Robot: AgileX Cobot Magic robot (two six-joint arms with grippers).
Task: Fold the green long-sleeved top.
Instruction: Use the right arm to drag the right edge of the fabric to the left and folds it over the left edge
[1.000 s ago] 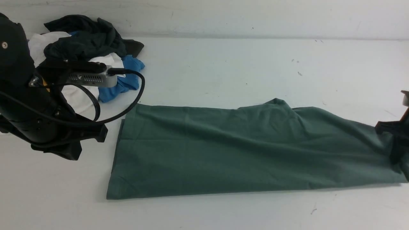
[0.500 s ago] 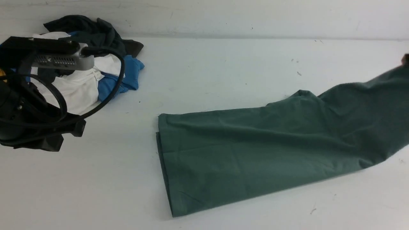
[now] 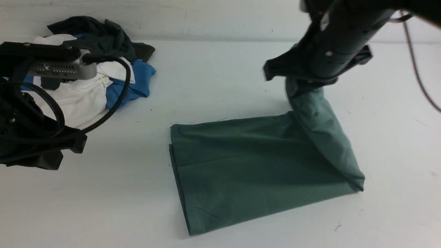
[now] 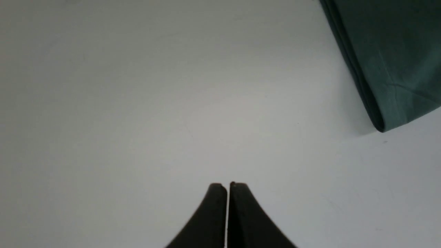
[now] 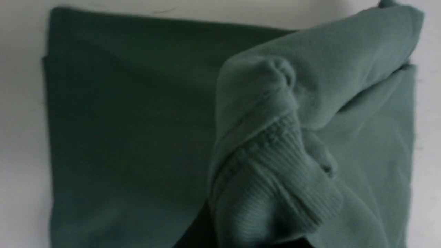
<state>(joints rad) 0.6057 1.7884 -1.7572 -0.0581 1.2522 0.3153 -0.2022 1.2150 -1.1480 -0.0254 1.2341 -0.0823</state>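
Note:
The green long-sleeved top [image 3: 251, 165] lies folded in a long strip on the white table, its chest logo and neck tag hidden. My right gripper [image 3: 298, 84] is shut on the top's right end and holds it lifted above the strip, folded back toward the middle. In the right wrist view the ribbed edge [image 5: 275, 165] bunches over my jaws, with the flat part [image 5: 120, 120] below. My left gripper [image 4: 227, 186] is shut and empty above bare table, left of the top's left fold [image 4: 379, 69]. The left arm [image 3: 34, 137] sits at the table's left.
A pile of clothes stands at the back left: a dark garment [image 3: 96, 38], a white garment [image 3: 82, 100] and a blue garment [image 3: 137, 82]. The table's back edge meets a wall [image 3: 220, 17].
My right gripper has lifted the top's right end and carried it left over the strip. The top's left end slid to the right. My left arm drew back to the left.

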